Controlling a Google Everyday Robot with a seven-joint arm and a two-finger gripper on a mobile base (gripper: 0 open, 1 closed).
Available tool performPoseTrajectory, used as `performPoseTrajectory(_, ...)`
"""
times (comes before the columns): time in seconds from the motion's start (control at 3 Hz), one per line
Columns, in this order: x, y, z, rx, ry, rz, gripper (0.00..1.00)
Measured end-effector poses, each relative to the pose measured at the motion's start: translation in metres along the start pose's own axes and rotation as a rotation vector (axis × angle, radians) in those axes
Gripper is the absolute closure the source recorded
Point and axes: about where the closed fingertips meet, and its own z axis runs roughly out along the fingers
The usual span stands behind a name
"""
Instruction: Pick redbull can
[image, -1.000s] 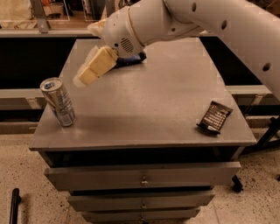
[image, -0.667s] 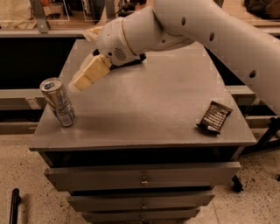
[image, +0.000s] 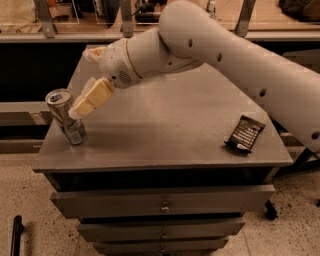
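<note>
The redbull can (image: 66, 119) stands upright near the front left corner of the grey cabinet top (image: 165, 135); it is slim and silver with a shiny top and pull tab. My gripper (image: 80, 85) reaches down from the upper right on the white arm and sits just right of and above the can. Its two cream fingers are spread apart. The nearer finger (image: 92, 98) points down-left, and its tip is at the can's upper right side. The other finger (image: 93, 53) is farther back. Nothing is held.
A flat black bar wrapper (image: 244, 133) lies near the front right of the cabinet top. The white arm (image: 235, 55) spans the top from the right. Drawers (image: 162, 202) are below. A railing and shelf run behind the cabinet.
The gripper has moved left and down toward the can; its nearer fingertip now reaches the can's side. The can and the wrapper have not moved.
</note>
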Motion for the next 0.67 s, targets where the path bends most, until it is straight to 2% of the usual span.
performPoseTrajectory(0.67, 0.01, 0.013, 0.028, -0.065, -0.049, 0.019, 0.0)
